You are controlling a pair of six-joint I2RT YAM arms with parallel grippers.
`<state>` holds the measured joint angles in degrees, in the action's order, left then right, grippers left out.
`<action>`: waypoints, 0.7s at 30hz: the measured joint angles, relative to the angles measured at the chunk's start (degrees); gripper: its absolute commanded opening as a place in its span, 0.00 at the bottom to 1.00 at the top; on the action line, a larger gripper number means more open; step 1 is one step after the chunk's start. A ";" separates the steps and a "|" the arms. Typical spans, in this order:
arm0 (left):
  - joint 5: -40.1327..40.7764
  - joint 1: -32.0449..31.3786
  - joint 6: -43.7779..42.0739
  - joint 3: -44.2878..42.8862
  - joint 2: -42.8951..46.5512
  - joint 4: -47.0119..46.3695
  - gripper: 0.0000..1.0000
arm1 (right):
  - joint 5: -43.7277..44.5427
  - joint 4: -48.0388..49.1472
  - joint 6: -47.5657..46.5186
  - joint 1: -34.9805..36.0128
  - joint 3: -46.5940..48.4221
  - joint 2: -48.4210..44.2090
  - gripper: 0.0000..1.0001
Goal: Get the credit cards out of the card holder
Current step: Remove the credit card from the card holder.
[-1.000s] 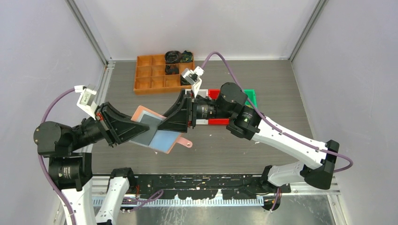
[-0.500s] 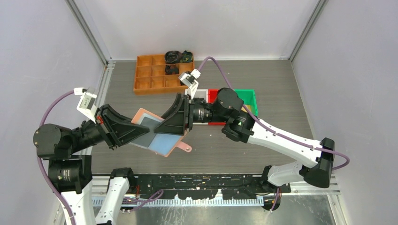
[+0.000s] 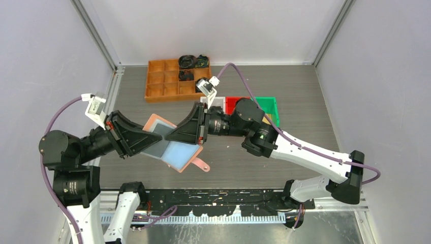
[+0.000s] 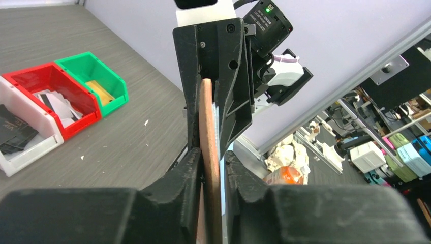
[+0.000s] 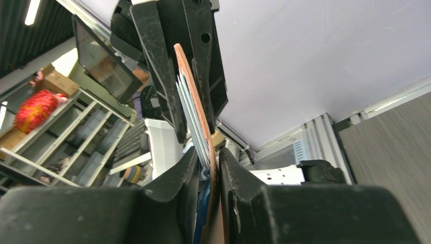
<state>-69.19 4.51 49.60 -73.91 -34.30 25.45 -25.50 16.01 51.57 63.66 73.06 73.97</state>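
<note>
Nearest the bases, the holder point(image 3: 179, 152) hangs open above the table point(image 3: 305, 96), clear of it. Its pale blue inside faces up and its strap tab point(image 3: 203, 167) points out to the right. The left gripper point(image 3: 158, 141) pinches it from the left: in the left wrist view its fingers point(image 4: 190, 168) sit tight against both faces of the salmon edge. The right gripper point(image 3: 174, 136) comes in from the opposite side, its jaws narrow around the same edge and the thin pale layers point(image 5: 189, 109) beside it. Whether they bite a single card or the whole flap I cannot tell, since everything there is seen edge-on. The step in hand looks like drawing a card out of its pocket. To do it well, the left gripper should act as anchor, firm on leather only and away from the pocket mouth. The right gripper should take just the exposed card lip and pull straight along the pocket's line, without twisting. A bite that includes the flap would only set the two arms tugging against each other or bend the holder. Beyond, the white bin point(image 4: 30, 150), red bin point(image 4: 81, 122) and green bin point(image 4: 114, 99) already hold cards point(image 4: 10, 133), dark, whitish and tan in turn, so a freed card likely goes by colour. Farthest, the tray point(image 3: 152, 96) with black coils point(image 3: 188, 62) plays no part.
</note>
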 measured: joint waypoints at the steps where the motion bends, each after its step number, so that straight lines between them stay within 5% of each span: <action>1: -0.31 0.00 0.94 0.00 -0.22 -0.13 0.28 | 0.28 -0.22 -0.90 0.11 -0.31 -0.39 0.24; 8: -1.05 -0.04 4.68 0.00 -1.42 -0.96 0.35 | 2.54 -4.55 -6.01 0.00 -1.40 -3.04 0.23; 18: -0.50 -0.04 2.69 0.00 -1.31 1.20 0.03 | 2.67 -6.97 -8.04 -0.15 -1.40 -4.33 0.23; 21: -0.50 -0.04 2.38 0.00 -1.31 1.57 0.00 | 2.67 -7.13 -8.20 -0.28 -1.55 -4.52 0.31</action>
<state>-69.69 4.47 51.99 -73.91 -35.62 27.03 -22.83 8.88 43.38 63.37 71.50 69.45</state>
